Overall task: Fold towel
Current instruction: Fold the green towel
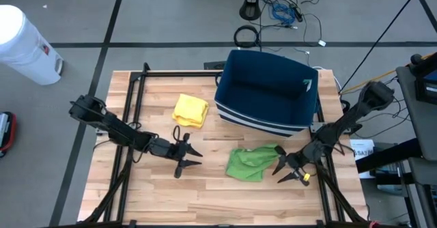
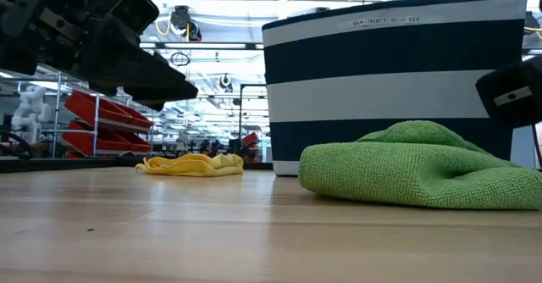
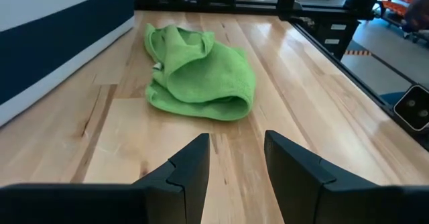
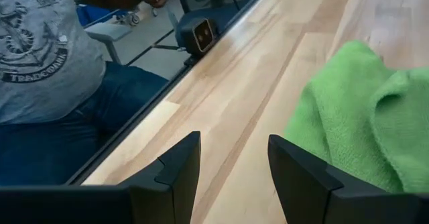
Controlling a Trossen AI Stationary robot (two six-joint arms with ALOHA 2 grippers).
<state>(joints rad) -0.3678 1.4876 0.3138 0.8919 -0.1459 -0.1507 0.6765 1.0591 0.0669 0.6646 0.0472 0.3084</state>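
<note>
2 grippers, left (image 1: 193,157) and right (image 1: 287,174), flank the crumpled green towel (image 1: 251,163), both spread and empty; I should pinch separate corners, not bunched cloth.

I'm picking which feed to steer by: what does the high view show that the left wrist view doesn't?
Only the high view shows the yellow towel, the right gripper open beside the green towel, and the whole striped basket. Both views show the bare wood between the open left gripper and the towel. Both show the crumpled green towel and the table.
</note>
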